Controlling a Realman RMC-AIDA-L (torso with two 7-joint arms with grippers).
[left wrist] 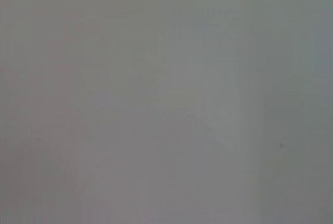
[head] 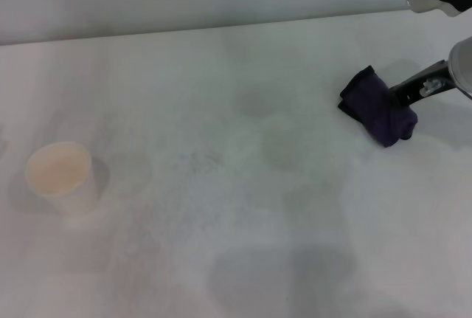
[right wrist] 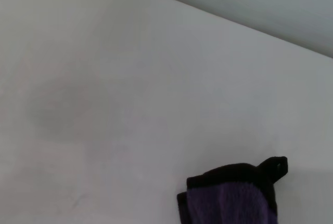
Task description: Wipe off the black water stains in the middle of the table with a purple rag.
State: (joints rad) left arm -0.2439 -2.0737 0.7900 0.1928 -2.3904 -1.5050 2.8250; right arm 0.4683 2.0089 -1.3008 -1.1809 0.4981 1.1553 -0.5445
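— Two things are seen on the table [head: 221, 259] when it is read from left to right. What is found at the left?

— A small paper cup [head: 60, 178] is stood upright there, near the left edge. The left arm is not shown in the head view, and only a blank grey surface is given by its wrist view.

— And in the middle?

— Only faint grey smudges [head: 280, 144] are made out on the white top. No distinct black blot can be picked out.

— And at the right?

— The purple rag [head: 380, 108] is held at the right side of the table, well apart from the cup, with its lower end hanging down to or just above the surface; contact cannot be told. It is gripped by the right gripper [head: 404, 97], whose dark fingers are closed on the cloth. In the right wrist view the rag [right wrist: 229, 198] is shown with its black loop [right wrist: 276, 164] sticking out at one corner.
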